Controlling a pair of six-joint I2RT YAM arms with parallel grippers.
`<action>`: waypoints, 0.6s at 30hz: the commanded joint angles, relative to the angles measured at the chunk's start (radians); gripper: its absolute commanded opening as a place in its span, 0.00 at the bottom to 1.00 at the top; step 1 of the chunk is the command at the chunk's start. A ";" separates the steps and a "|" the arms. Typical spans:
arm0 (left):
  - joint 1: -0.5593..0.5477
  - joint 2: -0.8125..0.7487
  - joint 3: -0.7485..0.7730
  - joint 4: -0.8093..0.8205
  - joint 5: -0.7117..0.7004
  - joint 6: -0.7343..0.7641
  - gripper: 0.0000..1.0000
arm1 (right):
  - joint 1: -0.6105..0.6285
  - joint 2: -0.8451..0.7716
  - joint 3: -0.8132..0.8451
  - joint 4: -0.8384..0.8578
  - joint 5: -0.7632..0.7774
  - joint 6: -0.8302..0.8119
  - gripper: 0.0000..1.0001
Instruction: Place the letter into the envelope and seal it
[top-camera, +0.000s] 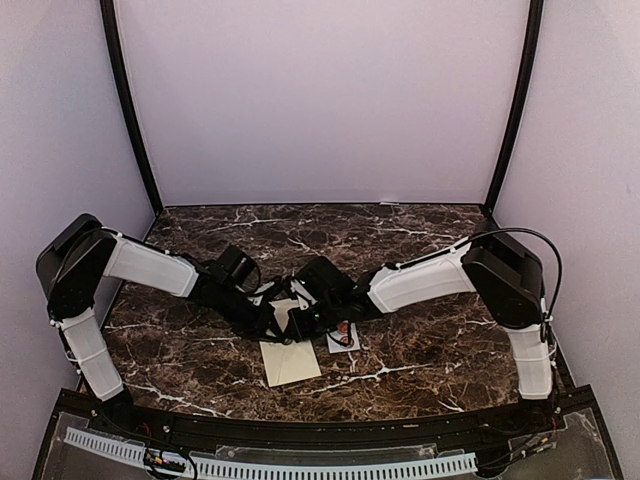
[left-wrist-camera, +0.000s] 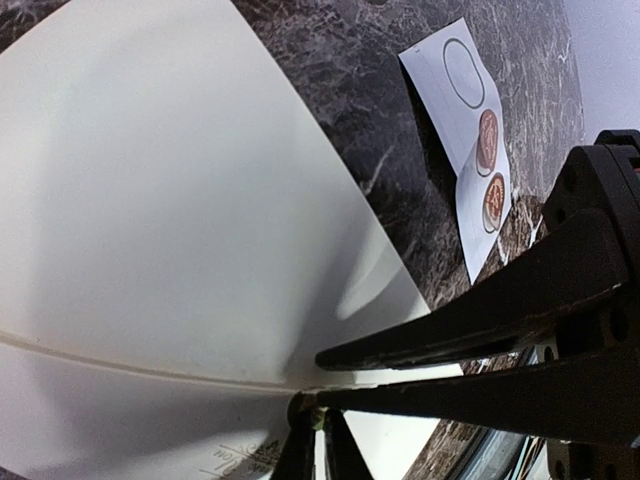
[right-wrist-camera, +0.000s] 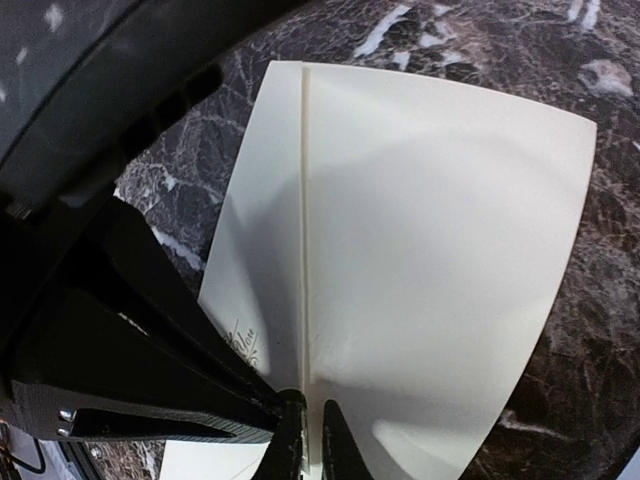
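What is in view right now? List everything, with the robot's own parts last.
envelope: one, cream, flat on the table just in front of where the two arms meet
print: dark, on the envelope by the fingers
sticker strip: one, white, on the table to the right of the envelope
round stickers: two, reddish brown, on the strip next to one empty ring
table: one, dark brown marble with white veins
walls: pale, on three sides
arms: two, white and black, reaching in to the middle
left fingers: black, closed, tips at the envelope
right fingers: black, closed, tips at the envelope's fold
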 joint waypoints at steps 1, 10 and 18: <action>-0.009 0.043 -0.014 -0.100 -0.103 0.028 0.06 | 0.007 -0.052 0.001 -0.016 0.055 0.003 0.11; -0.009 0.033 -0.012 -0.104 -0.110 0.035 0.05 | 0.003 -0.155 -0.047 -0.019 0.090 0.003 0.16; -0.008 0.027 -0.012 -0.100 -0.104 0.035 0.05 | 0.004 -0.124 -0.071 0.055 0.007 0.034 0.00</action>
